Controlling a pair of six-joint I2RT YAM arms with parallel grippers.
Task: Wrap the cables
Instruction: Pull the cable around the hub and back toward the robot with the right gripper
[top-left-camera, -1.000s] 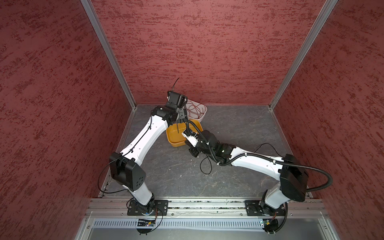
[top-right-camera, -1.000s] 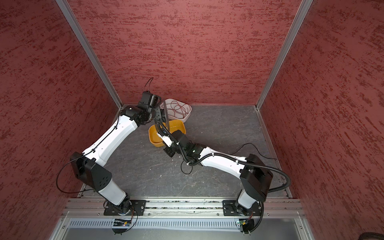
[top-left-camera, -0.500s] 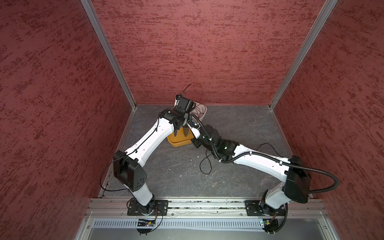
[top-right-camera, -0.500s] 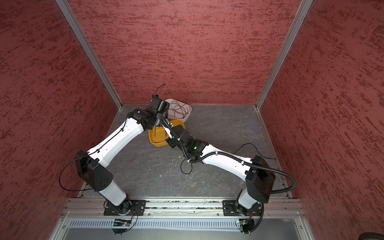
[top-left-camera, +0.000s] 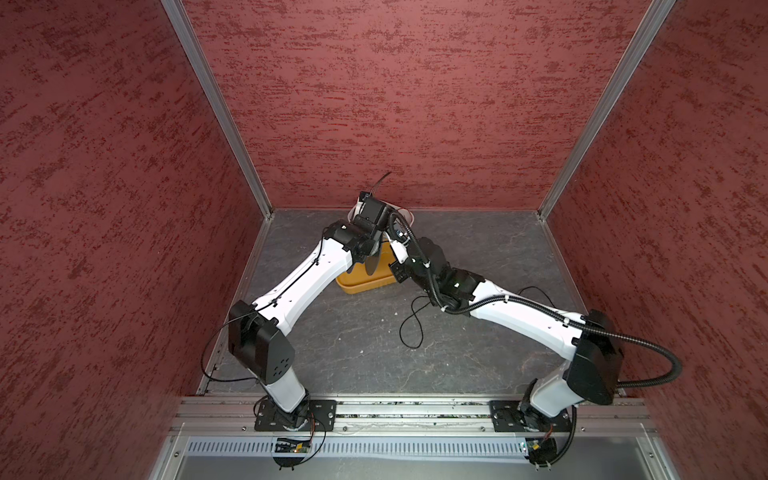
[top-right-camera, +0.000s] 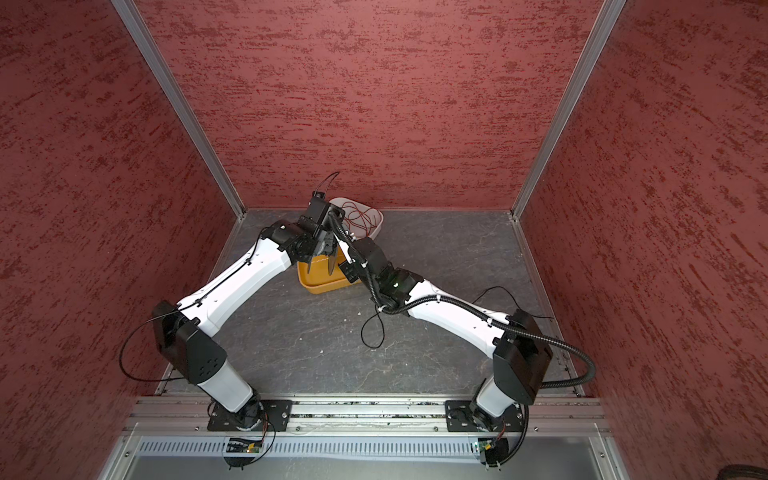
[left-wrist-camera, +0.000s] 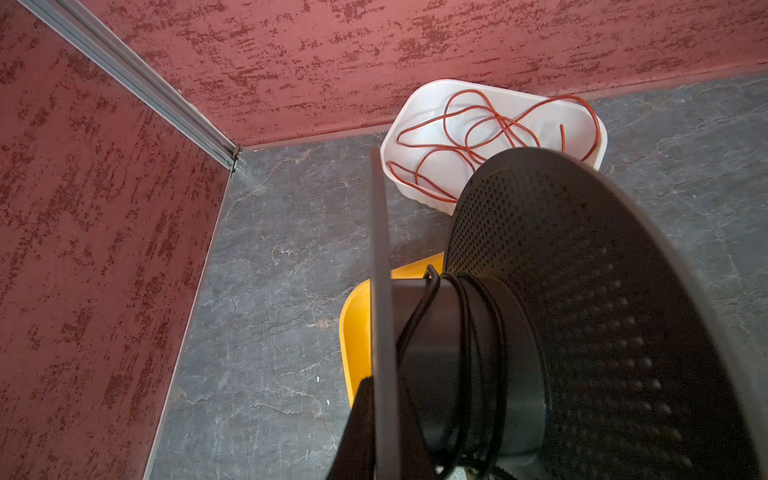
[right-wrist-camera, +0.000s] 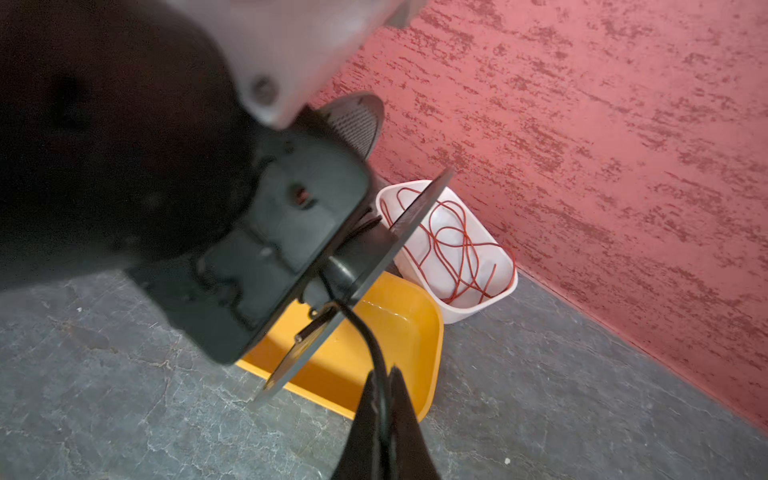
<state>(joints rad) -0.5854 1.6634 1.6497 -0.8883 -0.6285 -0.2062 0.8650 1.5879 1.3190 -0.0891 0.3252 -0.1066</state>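
My left gripper (left-wrist-camera: 380, 399) is shut on the thin flange (left-wrist-camera: 379, 266) of a black spool (left-wrist-camera: 469, 365), one finger on each side. The spool's other flange is perforated. The thin black cable (left-wrist-camera: 467, 316) lies in a few turns round the hub. From the spool the cable (right-wrist-camera: 365, 332) runs down into my right gripper (right-wrist-camera: 382, 374), which is shut on it just below. In both top views the two grippers meet over the yellow tray (top-left-camera: 365, 286) (top-right-camera: 328, 286). A slack loop of the cable (top-left-camera: 409, 328) (top-right-camera: 372, 332) lies on the floor under the right arm.
A white tray (right-wrist-camera: 478, 309) holding a tangled red wire (right-wrist-camera: 453, 249) stands against the back wall, right behind the yellow tray (right-wrist-camera: 419, 332). More thin black wire (top-left-camera: 536, 291) lies on the floor behind the right arm. Red walls close in three sides.
The left gripper has turned the spool a little, over the yellow tray. The right gripper has moved toward the back wall with the cable, closer to the spool.
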